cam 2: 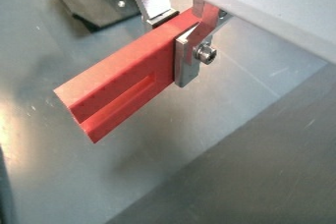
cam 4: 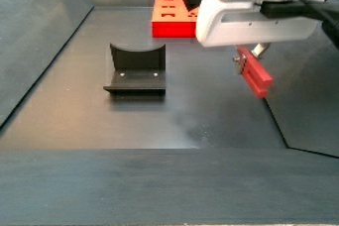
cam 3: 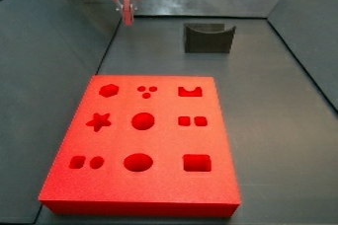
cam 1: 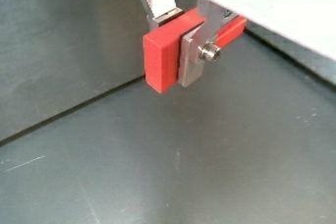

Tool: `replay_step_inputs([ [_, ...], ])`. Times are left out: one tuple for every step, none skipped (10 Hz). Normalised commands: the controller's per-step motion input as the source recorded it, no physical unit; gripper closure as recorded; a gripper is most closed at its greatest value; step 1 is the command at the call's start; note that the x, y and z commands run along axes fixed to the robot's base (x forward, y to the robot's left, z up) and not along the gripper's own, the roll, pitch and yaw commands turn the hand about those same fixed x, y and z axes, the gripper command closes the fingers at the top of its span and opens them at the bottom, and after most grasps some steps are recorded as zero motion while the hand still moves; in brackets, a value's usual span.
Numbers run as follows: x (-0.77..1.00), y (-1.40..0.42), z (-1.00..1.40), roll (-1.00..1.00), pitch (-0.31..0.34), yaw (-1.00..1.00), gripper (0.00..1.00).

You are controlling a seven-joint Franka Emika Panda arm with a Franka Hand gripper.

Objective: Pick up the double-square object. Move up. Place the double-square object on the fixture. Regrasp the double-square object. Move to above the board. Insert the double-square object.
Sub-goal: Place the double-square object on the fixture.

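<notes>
The double-square object is clamped by one end in the end effector, raised clear of the surface, so slippage could be caused during transfer to the fixture

The gripper, clamped on the double-square object, hangs over bare surface near a side wall, with the fixture apart from it and the board beyond.
</notes>
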Motion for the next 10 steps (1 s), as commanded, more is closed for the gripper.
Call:
replay_step_inputs([
  [0.00, 0.00, 1.00, 0.00, 0.001, 0.00, 1.00],
  [-0.01, 0.00, 1.00, 0.00, 0.011, 0.00, 1.00],
  [-0.02, 0.00, 1.00, 0.01, 0.017, 0.00, 1.00],
  [-0.02, 0.00, 1.00, 0.01, 0.024, -0.01, 1.00],
  [-0.03, 0.01, 1.00, 0.02, 0.032, -0.01, 1.00],
  [-0.03, 0.01, 1.00, 0.02, 0.036, -0.01, 1.00],
  [-0.03, 0.01, 0.99, 0.02, 0.042, -0.01, 1.00],
  [-0.03, 0.02, 0.78, 0.03, 0.050, -0.01, 1.00],
  [-0.02, 0.02, 0.63, 0.03, 0.058, -0.01, 1.00],
  [-0.01, 0.02, 0.47, 0.03, 0.070, -0.01, 1.00],
])
